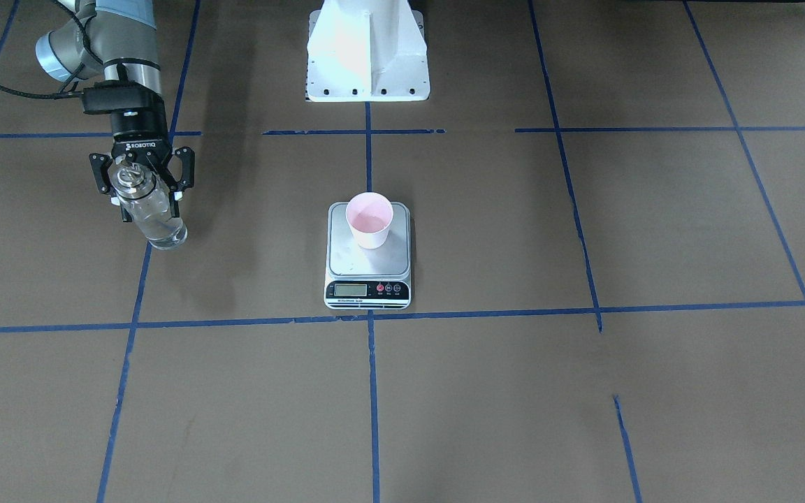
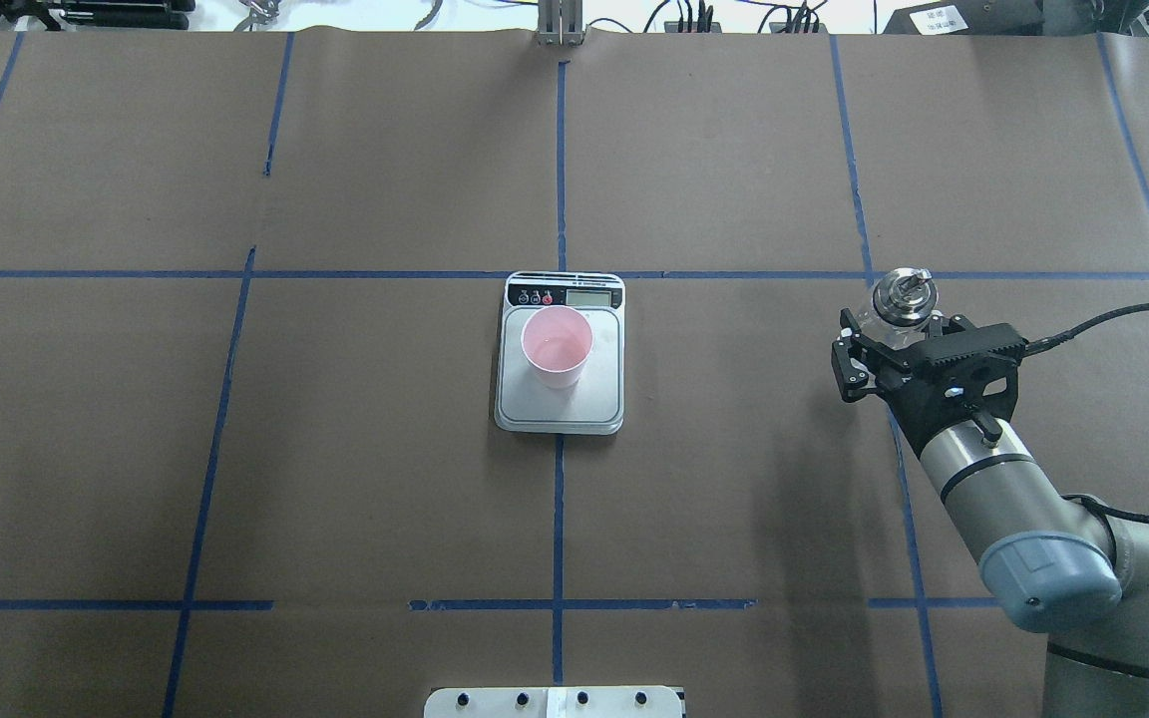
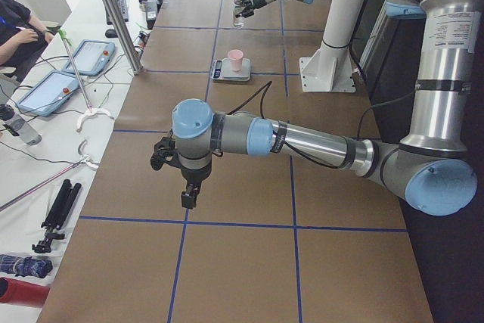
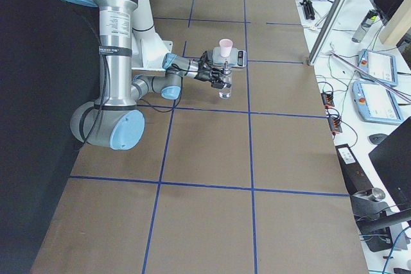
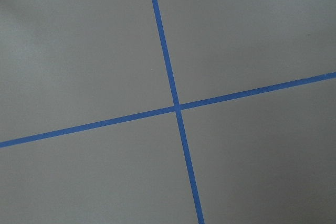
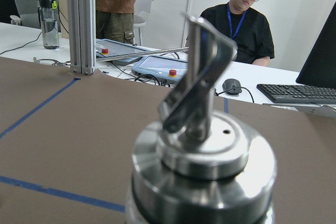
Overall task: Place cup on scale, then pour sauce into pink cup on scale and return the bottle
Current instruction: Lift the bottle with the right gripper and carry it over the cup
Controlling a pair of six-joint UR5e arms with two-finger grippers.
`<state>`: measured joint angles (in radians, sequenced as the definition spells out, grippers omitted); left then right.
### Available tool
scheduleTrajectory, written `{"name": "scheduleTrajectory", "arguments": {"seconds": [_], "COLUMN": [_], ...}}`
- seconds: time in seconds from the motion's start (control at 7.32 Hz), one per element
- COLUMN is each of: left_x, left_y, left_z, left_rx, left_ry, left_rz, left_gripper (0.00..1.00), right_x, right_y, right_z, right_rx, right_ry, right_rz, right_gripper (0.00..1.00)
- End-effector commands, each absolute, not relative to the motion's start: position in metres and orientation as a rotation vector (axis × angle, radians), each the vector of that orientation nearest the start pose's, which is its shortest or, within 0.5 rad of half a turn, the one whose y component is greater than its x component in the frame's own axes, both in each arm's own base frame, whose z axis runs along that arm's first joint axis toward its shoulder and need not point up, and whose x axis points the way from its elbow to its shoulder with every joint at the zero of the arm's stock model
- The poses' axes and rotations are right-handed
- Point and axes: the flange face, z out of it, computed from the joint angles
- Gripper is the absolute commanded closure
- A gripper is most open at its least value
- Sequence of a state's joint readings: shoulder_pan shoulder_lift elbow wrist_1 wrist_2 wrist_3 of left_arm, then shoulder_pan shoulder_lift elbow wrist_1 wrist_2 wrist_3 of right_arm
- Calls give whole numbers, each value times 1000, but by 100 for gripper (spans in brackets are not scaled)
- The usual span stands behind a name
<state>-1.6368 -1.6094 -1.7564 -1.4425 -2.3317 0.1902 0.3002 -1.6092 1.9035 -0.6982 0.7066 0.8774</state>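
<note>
Right pincer (image 1: 147, 201) pinches the bottle (image 1: 161, 227), well apart from the cup (image 1: 370, 220) on the scale (image 1: 367, 269).

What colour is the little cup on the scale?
Pale pink, a bit paler on the outside. The front-facing view shows the cup best.

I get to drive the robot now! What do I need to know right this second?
Right gripper: shut on the bottle, which is upright, off to the robot's right of the scale. Can't tell if it's lifted yet.
Left gripper: away from the job; can't tell if it's open or shut.
Cup: standing on the scale, with no liquid to be seen inside.
Done: cup placed.
To do: bring the bottle to the cup, pour, then set the bottle down and let go.
</note>
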Motion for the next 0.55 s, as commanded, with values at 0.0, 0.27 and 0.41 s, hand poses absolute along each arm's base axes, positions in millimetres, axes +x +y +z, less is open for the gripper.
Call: {"name": "scheduleTrajectory", "arguments": {"seconds": [0.0, 0.27, 0.41], "left_x": [-98, -98, -98], "left_y": [-499, -500, -499], "left_z": [562, 562, 563], "left_rx": [187, 188, 187], "left_ry": [743, 741, 742], "left_rz": [154, 155, 154], "left_gripper": [0, 0, 0], "right_x": [-368, -370, -369], "right_y": [-345, -346, -346], "right_z": [381, 375, 377], "right_rx": [1252, 1255, 1254], "right_ry": [-499, -513, -509], "right_rz": [38, 44, 43], "right_gripper": [100, 100, 100]}}
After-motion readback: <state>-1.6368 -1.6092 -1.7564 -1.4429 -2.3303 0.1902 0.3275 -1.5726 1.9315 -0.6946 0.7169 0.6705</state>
